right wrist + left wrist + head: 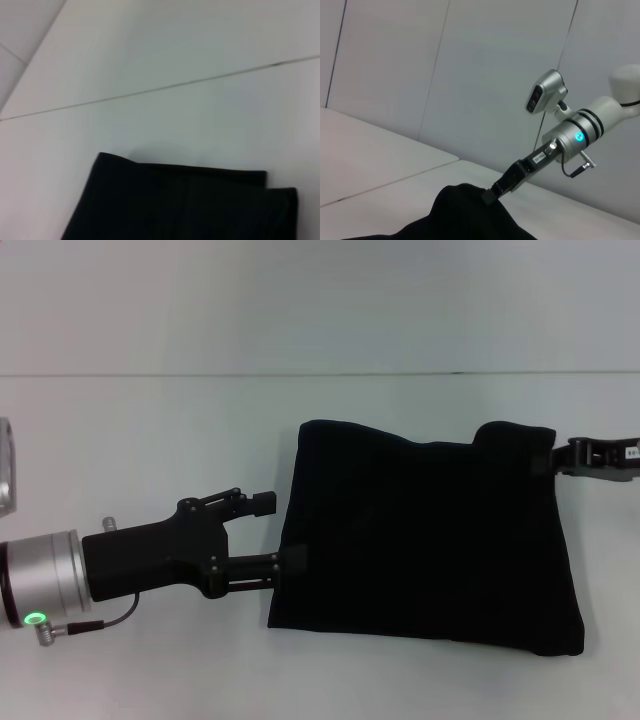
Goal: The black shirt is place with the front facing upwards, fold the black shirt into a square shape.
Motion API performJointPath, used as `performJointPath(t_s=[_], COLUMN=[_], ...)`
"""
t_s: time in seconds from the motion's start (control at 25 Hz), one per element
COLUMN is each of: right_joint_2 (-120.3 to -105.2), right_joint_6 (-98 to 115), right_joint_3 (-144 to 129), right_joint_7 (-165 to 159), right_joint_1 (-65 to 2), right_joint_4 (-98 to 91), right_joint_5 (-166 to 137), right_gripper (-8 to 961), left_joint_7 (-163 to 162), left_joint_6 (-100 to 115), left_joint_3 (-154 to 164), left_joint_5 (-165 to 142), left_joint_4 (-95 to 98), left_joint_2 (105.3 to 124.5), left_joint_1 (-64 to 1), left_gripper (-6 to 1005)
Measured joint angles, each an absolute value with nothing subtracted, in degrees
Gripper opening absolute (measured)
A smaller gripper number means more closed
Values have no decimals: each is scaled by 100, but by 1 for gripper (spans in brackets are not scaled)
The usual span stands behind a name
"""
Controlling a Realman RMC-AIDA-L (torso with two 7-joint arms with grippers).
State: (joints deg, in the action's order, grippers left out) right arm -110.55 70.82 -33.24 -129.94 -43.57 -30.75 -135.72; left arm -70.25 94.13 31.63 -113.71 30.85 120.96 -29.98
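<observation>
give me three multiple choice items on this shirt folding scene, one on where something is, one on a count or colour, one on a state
1. Where is the left gripper?
A. at the black shirt's left edge
B. above the shirt's middle
C. off the table

2. How many grippers are at the black shirt?
A. none
B. one
C. two

3. What state is the shirt in?
A. spread out with both sleeves showing
B. folded into a compact, roughly square shape
C. hanging in the air

Answers:
1 A, the head view shows its jaws open at the shirt's left edge.
2 C, the left gripper is at the left edge and the right gripper at the far right corner, where the left wrist view shows it touching the cloth.
3 B, the shirt lies on the white table as a compact block, with layered edges in the right wrist view.
</observation>
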Motion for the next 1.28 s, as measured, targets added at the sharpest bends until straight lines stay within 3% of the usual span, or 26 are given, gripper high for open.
performJointPath(t_s=[0.28, 0.6, 0.92, 1.28], right_joint_2=[-11084, -11245, -11244, -11118], right_joint_6=[6568, 6039, 6035, 6045], right_joint_3=[-3383, -3394, -3270, -3163], right_joint_7=[-12979, -12933, -12464, -11982], right_joint_1=[-4308, -4198, -4061, -3502], right_joint_4=[-2898, -2864, -2888, -3020], right_joint_5=[-13747, -13752, -13440, -12500], right_gripper=[58, 71, 85, 518], left_joint_7=[-7039, -7100, -7176, -8044], left_joint_6=[9416, 9455, 9467, 9470], left_joint_3=[3164, 3164, 3166, 3164], left_joint_5=[-11371, -11372, -11373, -11372], left_joint_4=[3072, 2920, 2917, 2957], left_joint_2=[12104, 12063, 12058, 12008], left_joint_1=[-2989, -2993, -3005, -3044], left_gripper=[874, 873, 873, 874])
